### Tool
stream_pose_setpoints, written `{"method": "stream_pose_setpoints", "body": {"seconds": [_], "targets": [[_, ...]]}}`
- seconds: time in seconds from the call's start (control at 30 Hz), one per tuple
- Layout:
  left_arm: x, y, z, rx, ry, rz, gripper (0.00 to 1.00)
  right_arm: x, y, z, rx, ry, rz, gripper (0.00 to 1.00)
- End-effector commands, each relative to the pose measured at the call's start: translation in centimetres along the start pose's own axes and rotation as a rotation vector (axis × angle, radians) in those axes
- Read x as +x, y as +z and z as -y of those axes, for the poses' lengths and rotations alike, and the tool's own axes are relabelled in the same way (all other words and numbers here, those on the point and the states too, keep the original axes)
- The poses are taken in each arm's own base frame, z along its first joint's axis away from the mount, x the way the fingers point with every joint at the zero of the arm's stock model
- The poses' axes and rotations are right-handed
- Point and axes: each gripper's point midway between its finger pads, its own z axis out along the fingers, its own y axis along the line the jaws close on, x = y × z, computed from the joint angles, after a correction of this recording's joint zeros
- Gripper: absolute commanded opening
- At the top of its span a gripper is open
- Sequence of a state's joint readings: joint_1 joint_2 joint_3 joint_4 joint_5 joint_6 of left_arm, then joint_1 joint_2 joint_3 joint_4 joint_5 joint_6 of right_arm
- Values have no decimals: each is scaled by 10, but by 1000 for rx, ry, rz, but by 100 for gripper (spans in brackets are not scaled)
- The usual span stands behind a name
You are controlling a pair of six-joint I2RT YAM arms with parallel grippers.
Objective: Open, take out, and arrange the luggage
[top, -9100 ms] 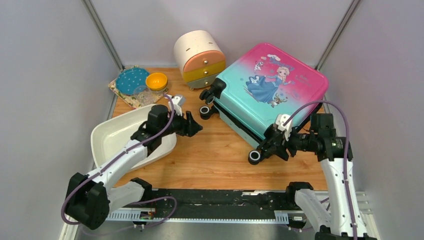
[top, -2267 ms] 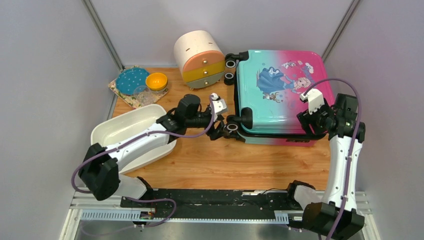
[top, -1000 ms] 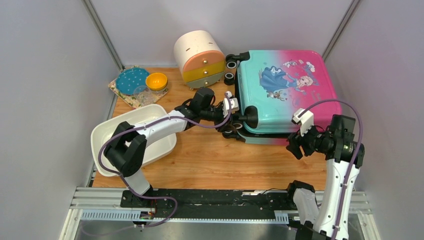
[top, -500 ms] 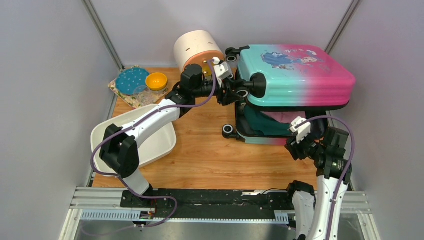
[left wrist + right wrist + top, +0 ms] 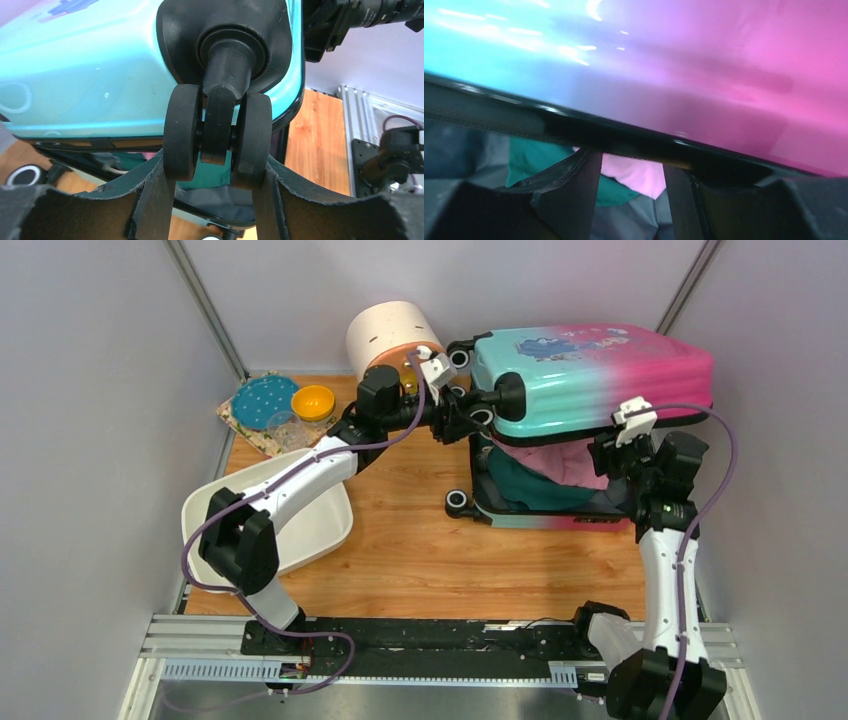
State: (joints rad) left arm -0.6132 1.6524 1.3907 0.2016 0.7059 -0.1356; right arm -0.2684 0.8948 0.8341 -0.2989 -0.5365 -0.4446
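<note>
Luggage (image 5: 520, 515) lid (image 5: 590, 360) raised, pink and teal clothes (image 5: 545, 475) inside. Left gripper (image 5: 215, 167) clamped on lid wheel (image 5: 182, 132). Right gripper (image 5: 631, 172) fingers apart, under lid rim.

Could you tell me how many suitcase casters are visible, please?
4: a caster on the raised lid, far corner; one gripped by the left end effector; two on the lower shell. One is partly hidden.
</note>
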Motion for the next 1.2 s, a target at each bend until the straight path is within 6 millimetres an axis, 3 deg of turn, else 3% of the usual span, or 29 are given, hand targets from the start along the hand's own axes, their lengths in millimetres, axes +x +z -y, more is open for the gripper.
{"method": "stream_pose_setpoints", "body": {"seconds": [0.0,0.03,0.07,0.1,0.13,0.23,0.27,0.33,0.37,0.43,0.53,0.57,0.8,0.83,0.9,1.1,1.17], "targets": [[-66,-36,-22,-179,95,146,66,-93,4,57,200,-29,244,55],[-66,-41,-24,-203,99,143,76,-95,10,61,199,-4,241,56],[-64,-54,-30,-265,104,136,79,-101,11,63,201,8,248,57],[-61,-61,-33,-295,163,116,79,-119,9,68,207,4,280,57],[-54,-68,-33,-305,221,90,79,-121,13,70,201,25,279,57],[-22,-98,-19,-321,439,54,80,-141,21,74,186,34,308,58],[-2,-108,-8,-302,481,41,80,-147,24,72,179,36,314,58],[17,-113,9,-212,579,-4,80,-156,31,79,189,47,320,58],[37,-111,27,-105,560,-46,79,-159,35,79,186,52,322,58],[54,-98,47,-1,578,-101,78,-173,42,87,205,45,353,59],[81,-68,67,122,565,-200,77,-178,55,94,219,61,356,59],[87,-51,60,125,559,-225,77,-189,56,96,222,57,376,59],[107,36,71,299,573,-259,78,-195,86,110,241,76,354,60],[124,45,76,356,532,-281,79,-192,92,112,242,75,347,59],[127,53,89,423,518,-306,79,-198,97,120,270,73,350,60],[180,61,119,531,444,-382,80,-204,107,143,354,84,351,62],[198,64,116,503,417,-432,80,-209,108,150,388,88,357,63]]}}
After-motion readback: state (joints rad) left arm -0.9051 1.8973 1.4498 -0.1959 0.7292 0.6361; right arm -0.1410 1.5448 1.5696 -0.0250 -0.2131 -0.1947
